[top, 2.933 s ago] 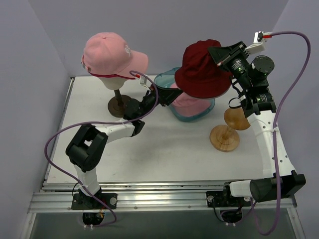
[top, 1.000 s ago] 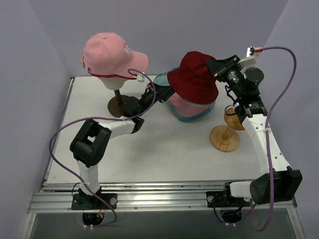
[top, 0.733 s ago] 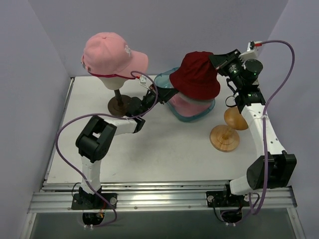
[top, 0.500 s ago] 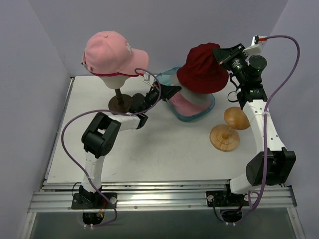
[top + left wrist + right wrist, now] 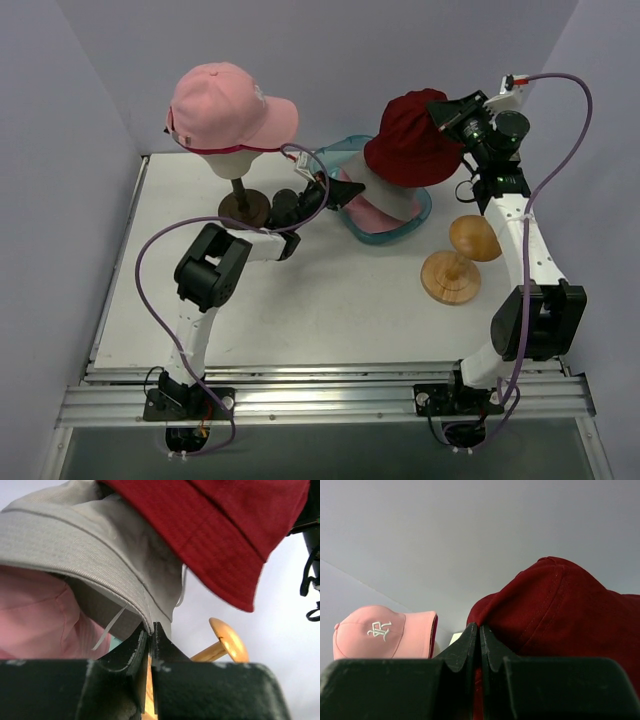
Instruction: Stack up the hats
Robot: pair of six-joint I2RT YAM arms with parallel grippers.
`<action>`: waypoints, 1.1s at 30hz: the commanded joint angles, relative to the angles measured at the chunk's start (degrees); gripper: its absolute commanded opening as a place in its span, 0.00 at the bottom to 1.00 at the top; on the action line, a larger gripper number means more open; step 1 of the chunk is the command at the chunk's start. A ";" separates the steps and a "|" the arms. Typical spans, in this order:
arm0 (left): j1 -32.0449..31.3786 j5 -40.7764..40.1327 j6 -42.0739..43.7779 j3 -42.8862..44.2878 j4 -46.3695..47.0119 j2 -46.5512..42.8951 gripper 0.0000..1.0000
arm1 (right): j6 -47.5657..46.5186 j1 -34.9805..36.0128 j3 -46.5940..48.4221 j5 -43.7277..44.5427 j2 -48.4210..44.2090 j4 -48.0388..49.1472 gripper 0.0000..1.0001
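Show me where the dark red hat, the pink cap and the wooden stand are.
dark red hat (image 5: 410, 125): top view, on its crown.
pink cap (image 5: 222, 100): top view, on its crown.
wooden stand (image 5: 451, 277): top view, on its round base.

No readable text. One mark only: a white stitched emblem (image 5: 378, 628) on the crown of the pale pink peaked cap (image 5: 352, 641). It looks like interlocked letters in the right wrist view, too small to make out. From above, the same emblem is a white smudge. Small white tag (image 5: 291, 150) just right of the cap, print illegible.
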 commanded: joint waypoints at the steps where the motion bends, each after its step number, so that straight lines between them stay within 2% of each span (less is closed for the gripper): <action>1: 0.14 -0.79 2.56 -2.01 1.05 -2.04 0.12 | -1.59 -0.30 1.72 0.50 -2.11 3.96 0.00; 4: -0.12 -1.94 3.45 -5.51 1.83 -2.57 0.24 | -1.16 -0.30 1.81 0.34 -2.55 4.05 0.00; 7: -0.12 -2.74 2.92 -8.68 3.59 -2.83 0.31 | -0.80 -0.22 1.90 0.25 -2.90 3.96 0.00; 8: -0.12 -3.26 2.49 -9.39 4.03 -2.83 0.41 | -0.72 -0.13 1.90 0.16 -2.99 3.88 0.00; 9: -0.12 -3.53 2.22 -9.83 4.21 -2.92 0.43 | -0.72 -0.13 1.81 0.07 -3.25 3.70 0.00; 14: -0.30 -3.79 2.92 -11.59 4.04 -3.27 0.45 | -1.77 0.14 -0.12 0.51 -4.65 2.65 0.00; 18: -0.65 -3.97 3.62 -12.30 3.42 -4.15 0.52 | -3.17 0.14 -2.06 0.95 -6.06 1.94 0.00; 22: -0.74 -5.37 5.99 -13.18 -2.10 -6.26 0.60 | -3.96 0.14 -1.97 1.39 -6.85 1.06 0.00; 25: -0.82 -6.25 7.31 -13.00 -6.31 -7.66 0.61 | -3.97 0.14 -0.83 1.74 -7.12 0.01 0.00; 33: -0.82 -9.33 8.37 -13.71 -15.46 -11.01 0.79 | -4.58 0.14 -0.39 2.18 -9.66 -2.63 0.00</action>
